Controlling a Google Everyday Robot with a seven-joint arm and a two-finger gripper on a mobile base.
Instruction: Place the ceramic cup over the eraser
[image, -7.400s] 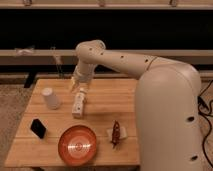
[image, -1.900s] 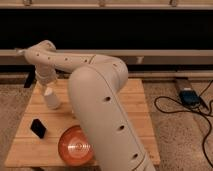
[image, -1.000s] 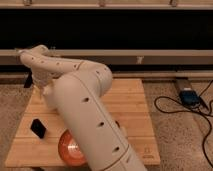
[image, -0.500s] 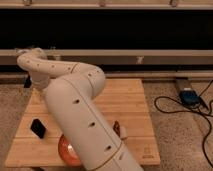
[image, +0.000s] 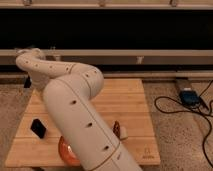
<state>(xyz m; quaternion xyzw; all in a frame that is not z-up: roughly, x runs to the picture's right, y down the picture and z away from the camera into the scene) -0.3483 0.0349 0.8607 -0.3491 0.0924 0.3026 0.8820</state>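
The eraser (image: 38, 128) lies bare, well in front of the gripper (image: 28, 82), which hides behind the arm (image: 75, 100), so I cannot tell if it holds the cup.

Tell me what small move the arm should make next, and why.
Probably a short lift straight up. The tool sits low at the table's back left corner, mostly hidden behind the arm, and the ceramic cup is out of sight there. The eraser lies uncovered nearer the front, so the cup must clear the table first.
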